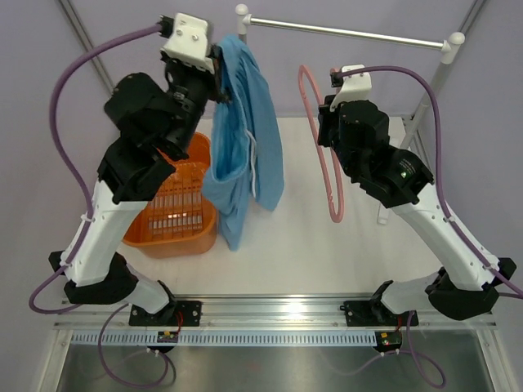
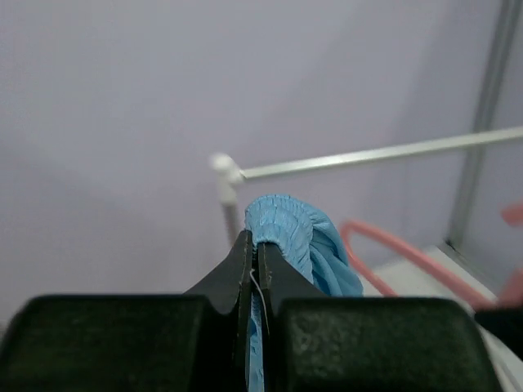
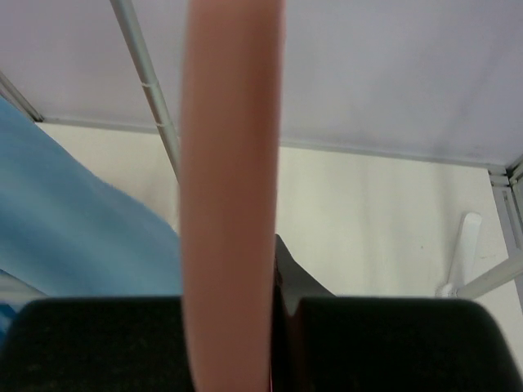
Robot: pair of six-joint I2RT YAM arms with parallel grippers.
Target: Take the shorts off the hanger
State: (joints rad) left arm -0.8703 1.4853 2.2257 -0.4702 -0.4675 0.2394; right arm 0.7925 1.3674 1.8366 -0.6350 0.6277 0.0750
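The light-blue shorts (image 1: 243, 131) hang free in the air from my left gripper (image 1: 222, 86), which is shut on their gathered waistband (image 2: 282, 224). They dangle down beside the basket. The pale-pink hanger (image 1: 320, 143) is apart from the shorts, to their right, held by my right gripper (image 1: 324, 122). In the right wrist view the hanger's bar (image 3: 230, 188) fills the middle and hides one finger; the jaws are shut on it. The hanger also shows at the right of the left wrist view (image 2: 392, 249).
An orange basket (image 1: 176, 204) stands on the white table at the left, under the left arm. A silver rail (image 1: 343, 31) on white posts crosses the back, with its leg (image 1: 425, 102) at the right.
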